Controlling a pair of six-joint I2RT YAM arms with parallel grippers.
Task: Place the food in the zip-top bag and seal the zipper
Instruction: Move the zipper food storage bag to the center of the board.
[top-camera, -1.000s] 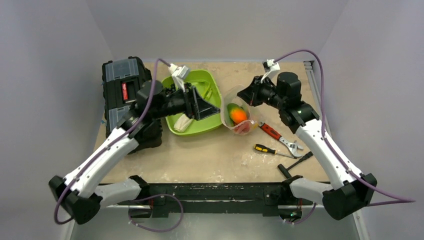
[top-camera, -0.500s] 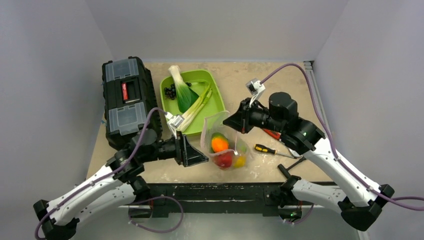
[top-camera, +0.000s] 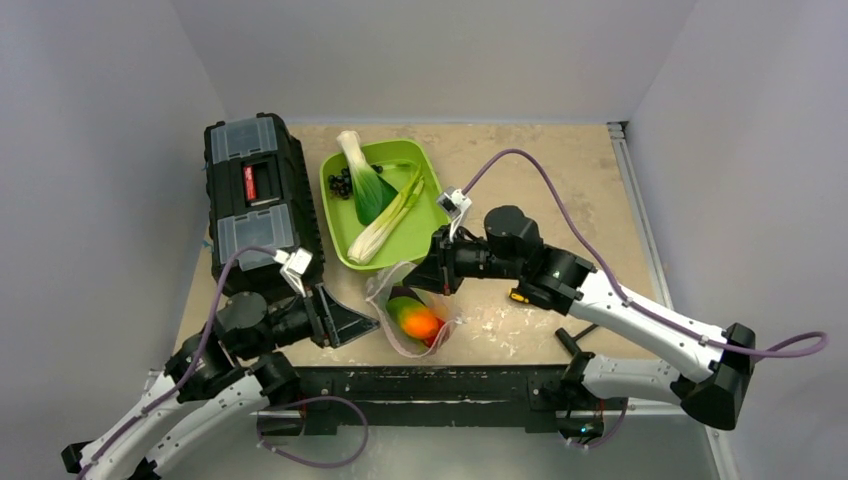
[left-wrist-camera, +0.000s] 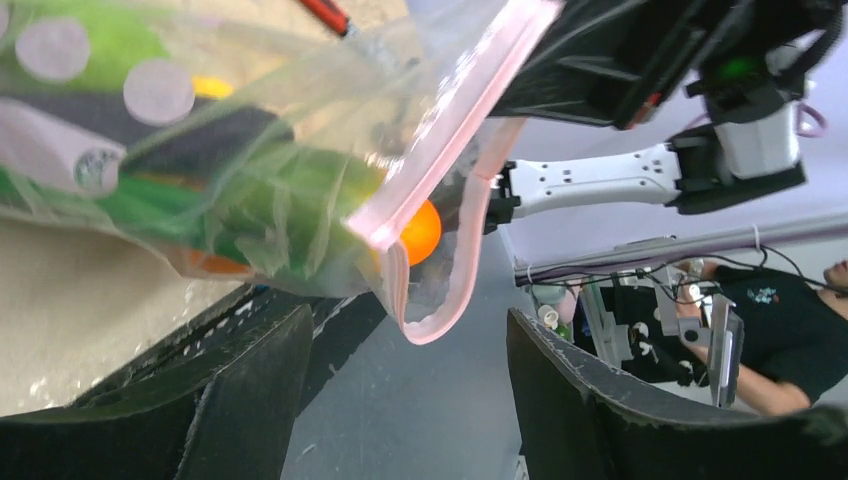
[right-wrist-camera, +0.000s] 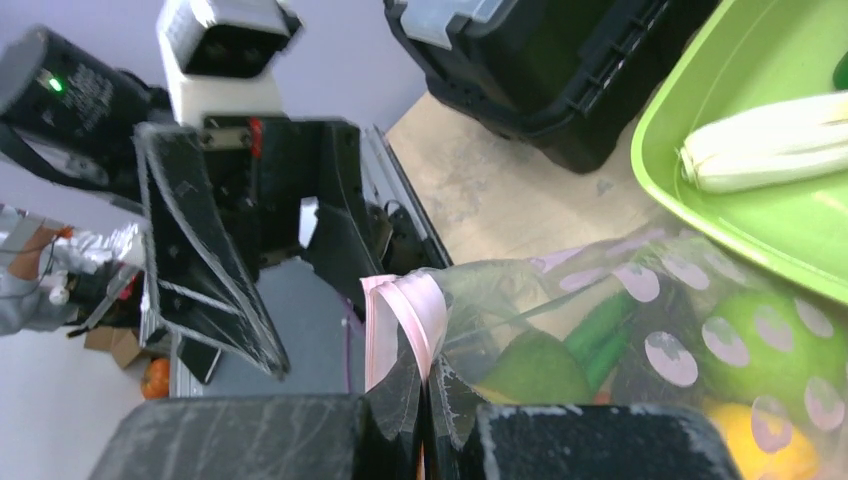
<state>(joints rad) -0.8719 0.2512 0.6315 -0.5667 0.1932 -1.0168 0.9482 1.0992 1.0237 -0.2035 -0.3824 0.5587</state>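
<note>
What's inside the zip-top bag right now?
An orange piece and a green piece show through the zip-top bag; the right wrist view adds a yellow piece. Anything underneath them is covered.

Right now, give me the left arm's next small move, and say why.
Probably ease the left gripper forward and close it on the hanging loop of the zipper. Its jaws stand open either side of that pink strip without touching it. The right gripper is shut on the strip farther along, the food is inside the zip-top bag, and the mouth gapes unsealed.
</note>
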